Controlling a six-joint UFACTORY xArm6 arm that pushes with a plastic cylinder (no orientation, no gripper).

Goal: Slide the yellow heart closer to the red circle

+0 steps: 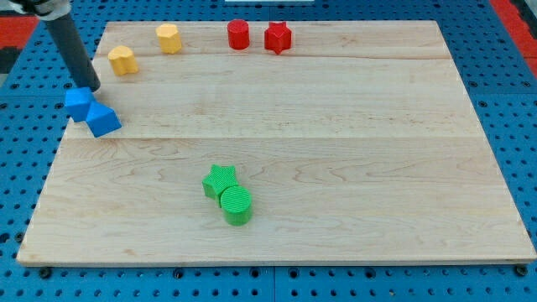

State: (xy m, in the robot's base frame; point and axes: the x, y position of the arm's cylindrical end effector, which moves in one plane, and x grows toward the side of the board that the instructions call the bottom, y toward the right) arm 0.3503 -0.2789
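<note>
Work barely begun — yellow heart (122,60) unmoved, well apart from the red circle (238,34).

Landmark, the red circle: it stands at the board's top edge, just left of a red star (278,37). The heart, a small lobed yellow block, lies well to its left and slightly lower — a yellow hexagon-like block (169,39) between them. My tip (91,87), a bare rod holding nothing, sits lower-left of the heart, touching a blue cube (79,103).

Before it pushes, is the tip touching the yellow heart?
Apart. The camera view shows bare board between my tip and the yellow heart; the tip sits by a blue block.
</note>
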